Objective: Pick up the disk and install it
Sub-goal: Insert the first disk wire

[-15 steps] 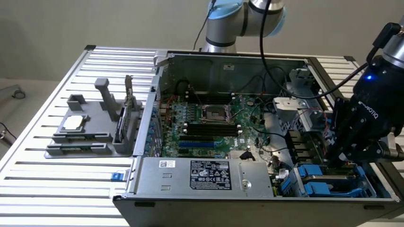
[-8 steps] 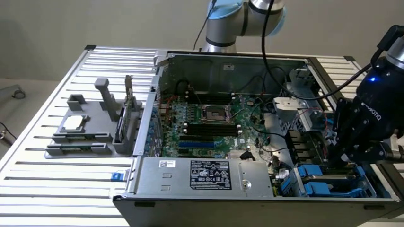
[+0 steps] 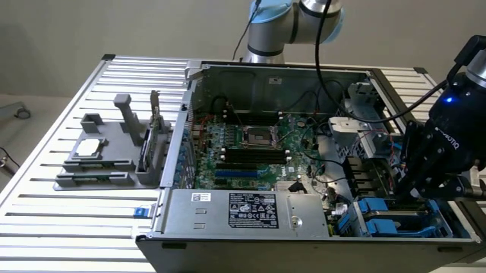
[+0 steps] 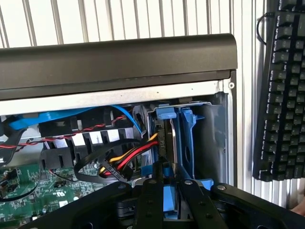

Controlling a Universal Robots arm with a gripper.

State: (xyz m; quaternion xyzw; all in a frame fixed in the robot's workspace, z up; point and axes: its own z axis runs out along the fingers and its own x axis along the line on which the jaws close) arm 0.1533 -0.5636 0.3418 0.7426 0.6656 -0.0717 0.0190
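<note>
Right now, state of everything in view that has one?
computer case: lying on its side, side panel off, inside exposed.
disk: down at the drive cage, its blue carrier edge between the fingers.
gripper: shut on the disk, low over the case's corner.
drive cage: fixed in the case, open side towards the gripper.
keyboard: flat on the table beside the case.

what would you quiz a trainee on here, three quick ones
1. True or false: the gripper hangs at the drive cage in a corner of the case.
2. What lies on the table outside the case? A mouse; B keyboard; C monitor.
3. Fill in: the drive cage is ___ in colour.

Key: 1 true; 2 B; 3 blue.
</note>
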